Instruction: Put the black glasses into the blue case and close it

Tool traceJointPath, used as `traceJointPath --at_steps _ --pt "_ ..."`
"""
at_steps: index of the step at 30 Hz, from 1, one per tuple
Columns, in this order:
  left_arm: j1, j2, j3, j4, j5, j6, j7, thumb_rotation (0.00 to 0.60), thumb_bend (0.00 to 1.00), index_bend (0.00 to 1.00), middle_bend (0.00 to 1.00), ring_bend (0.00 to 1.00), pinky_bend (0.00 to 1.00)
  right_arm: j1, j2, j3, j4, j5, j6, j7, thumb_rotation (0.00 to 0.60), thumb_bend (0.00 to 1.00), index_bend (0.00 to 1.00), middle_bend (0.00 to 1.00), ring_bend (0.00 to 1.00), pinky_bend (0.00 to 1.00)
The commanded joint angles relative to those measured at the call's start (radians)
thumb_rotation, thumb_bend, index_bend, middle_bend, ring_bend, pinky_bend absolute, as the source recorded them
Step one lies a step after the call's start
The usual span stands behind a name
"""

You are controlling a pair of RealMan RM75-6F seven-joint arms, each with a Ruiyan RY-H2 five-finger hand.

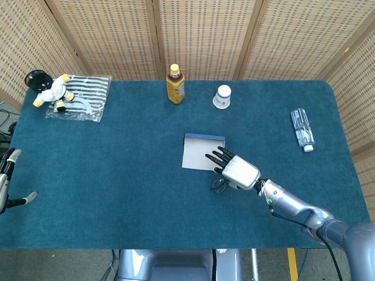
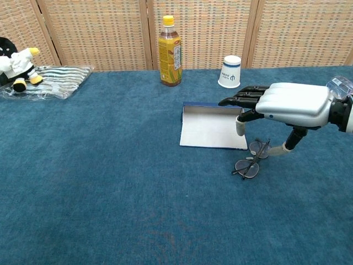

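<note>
Right hand [image 1: 237, 170] [image 2: 287, 105] hovers palm-down over the black glasses [image 1: 221, 184] [image 2: 252, 159], fingers [image 2: 242, 101] stretched out flat and apart toward 10 o'clock, tips over the near-right corner of the blue case [image 1: 202, 152] [image 2: 212, 127]; nothing grasped. Thumb points down just beside the glasses; contact can't be confirmed from either view. Glasses lie folded on the table [image 1: 117, 170] [image 2: 110, 193], just off the case's corner at its 5 o'clock in head view. Case is open, pale interior up, roughly table centre. Left hand [image 1: 7, 181] sits at the table's 9 o'clock edge, fingers spread, holding nothing. Drink bottle [image 1: 175, 84] [image 2: 170, 52] and paper cup [image 1: 222, 96] [image 2: 230, 72] at 12 o'clock of the case, plastic water bottle [image 1: 302, 129] at 3 o'clock, plush toy [image 1: 50, 89] [image 2: 15, 62] on a striped bag [image 1: 82, 96] [image 2: 52, 79] at far 10 o'clock.
</note>
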Motion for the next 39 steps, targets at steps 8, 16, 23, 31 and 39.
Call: traceJointPath --at_steps 8,16,23,31,39 --pt "-0.002 0.000 -0.001 0.006 -0.001 -0.003 -0.008 0.600 0.00 0.00 0.00 0.00 0.00 0.003 -0.025 -0.007 0.028 -0.004 -0.011 0.025 0.600 0.27 0.37 0.00 0.00 0.01" --pt "-0.001 -0.001 -0.001 0.009 -0.001 -0.002 -0.011 0.600 0.00 0.00 0.00 0.00 0.00 0.021 -0.052 -0.012 0.055 -0.014 -0.041 0.013 0.600 0.39 0.38 0.00 0.00 0.01" --pt "-0.002 -0.002 -0.001 0.013 -0.005 -0.006 -0.011 0.600 0.00 0.00 0.00 0.00 0.00 0.020 -0.071 -0.020 0.088 -0.021 -0.033 0.025 0.600 0.39 0.38 0.00 0.00 0.01" --pt "-0.004 -0.002 -0.003 0.016 -0.012 -0.012 -0.014 0.600 0.00 0.00 0.00 0.00 0.00 0.015 -0.108 -0.034 0.164 -0.038 -0.005 0.053 0.600 0.39 0.40 0.00 0.00 0.01" --pt "-0.005 -0.004 -0.003 0.018 -0.017 -0.017 -0.013 0.600 0.00 0.00 0.00 0.00 0.00 0.002 -0.143 -0.050 0.239 -0.046 0.023 0.101 0.600 0.39 0.41 0.00 0.00 0.01"
